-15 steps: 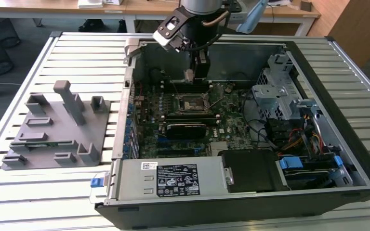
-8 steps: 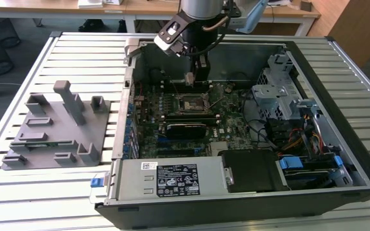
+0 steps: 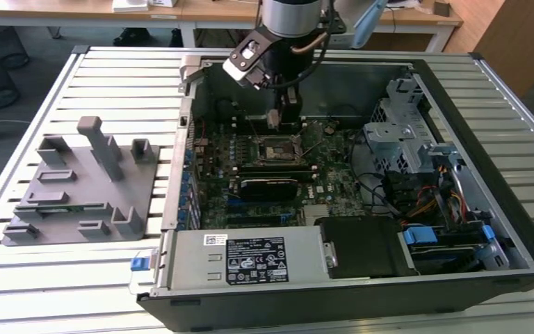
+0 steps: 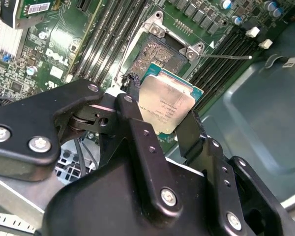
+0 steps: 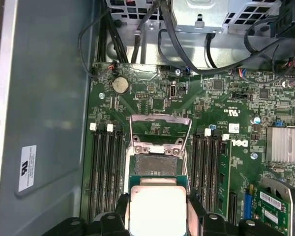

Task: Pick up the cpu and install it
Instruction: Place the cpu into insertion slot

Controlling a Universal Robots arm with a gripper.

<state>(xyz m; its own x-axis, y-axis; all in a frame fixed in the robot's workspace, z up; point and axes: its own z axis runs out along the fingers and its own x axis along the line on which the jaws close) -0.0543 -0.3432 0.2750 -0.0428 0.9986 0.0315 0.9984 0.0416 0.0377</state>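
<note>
The cpu (image 4: 168,104), a small square chip with a pale silver top and green edge, sits clamped between the two black fingers of my gripper (image 4: 163,103), which is shut on it. In the first wrist view the cpu (image 5: 157,210) hovers just short of the open socket (image 5: 154,167), whose metal load plate (image 5: 160,129) is flipped up. In the exterior view my gripper (image 3: 279,117) hangs inside the open computer case, a little above and behind the dark square socket (image 3: 274,148) on the green motherboard (image 3: 318,184). The chip is level and not touching the socket.
A grey plastic fixture (image 3: 77,184) lies on the slatted table at the exterior view's left. Inside the case are a power supply (image 3: 248,261), a metal drive cage (image 3: 406,136), cables (image 5: 196,54), memory slots (image 5: 105,167) beside the socket and a finned heatsink (image 5: 285,145).
</note>
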